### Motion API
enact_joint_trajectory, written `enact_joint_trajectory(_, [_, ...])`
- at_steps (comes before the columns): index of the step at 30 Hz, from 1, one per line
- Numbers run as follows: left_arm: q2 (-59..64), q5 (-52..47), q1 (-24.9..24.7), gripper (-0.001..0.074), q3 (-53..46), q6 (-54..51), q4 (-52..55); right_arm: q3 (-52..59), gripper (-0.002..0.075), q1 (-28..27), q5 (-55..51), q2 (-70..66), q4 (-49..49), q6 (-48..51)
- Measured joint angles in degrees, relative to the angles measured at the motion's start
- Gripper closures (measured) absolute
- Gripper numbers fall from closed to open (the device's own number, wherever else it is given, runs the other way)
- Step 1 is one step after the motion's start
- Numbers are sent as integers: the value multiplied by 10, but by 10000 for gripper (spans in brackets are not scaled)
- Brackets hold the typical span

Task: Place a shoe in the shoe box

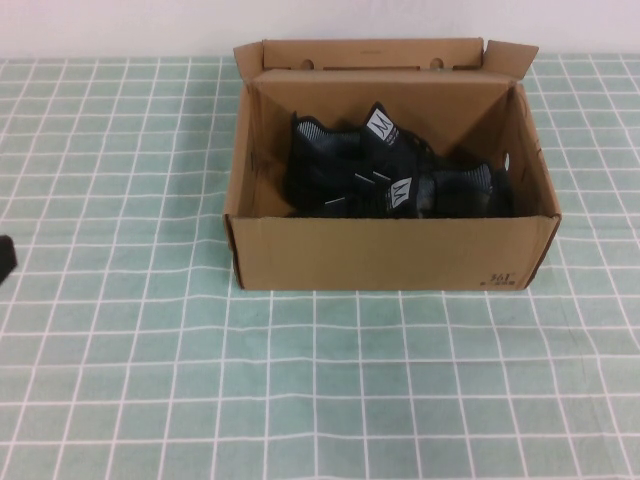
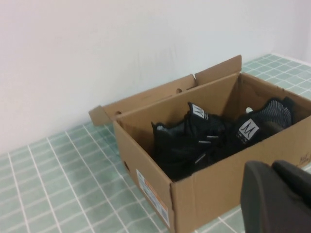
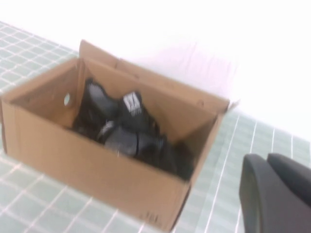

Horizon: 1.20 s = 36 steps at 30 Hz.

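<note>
A table draped in a green-and-white checked cloth (image 1: 150, 380) meets a plain white wall (image 2: 97, 48) under even, soft light.

Overhead and both wrist views, all sharing the shoe box (image 1: 390, 255).

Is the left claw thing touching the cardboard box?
Apart. The high view shows the left gripper at the table's edge, checked cloth between it and the shoe box. The right gripper is off too.

The left gripper (image 1: 4, 258) shows only as a dark tip at the left edge of the high view, raised and withdrawn. The right gripper (image 3: 277, 194) appears only in its wrist view, a dark rounded body.
</note>
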<state>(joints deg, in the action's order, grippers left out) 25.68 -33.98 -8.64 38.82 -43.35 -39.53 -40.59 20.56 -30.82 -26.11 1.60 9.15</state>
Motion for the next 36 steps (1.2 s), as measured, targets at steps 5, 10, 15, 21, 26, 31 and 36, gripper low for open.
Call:
enact_joint_trajectory(5, [0,17,0,735,-34,1,-14,123,734,0,28,84,32,-97])
enact_joint_trajectory(10, [2,21,0,735,-57,2,-17,230,734,0,50,130,58,-180])
enact_joint_trajectory(15, [2,22,0,735,-62,2,-18,285,734,0,65,146,124,-189])
enact_joint_trajectory(21, [2,28,0,735,-63,2,-18,289,734,0,78,146,146,-190])
enact_joint_trajectory(26, [2,31,0,735,-63,2,-18,289,734,0,83,146,149,-190])
enact_joint_trajectory(31, [2,32,0,735,-63,2,-18,289,734,0,83,146,151,-190])
enact_joint_trajectory(36, [2,32,0,735,-63,2,-18,289,734,0,83,146,151,-190])
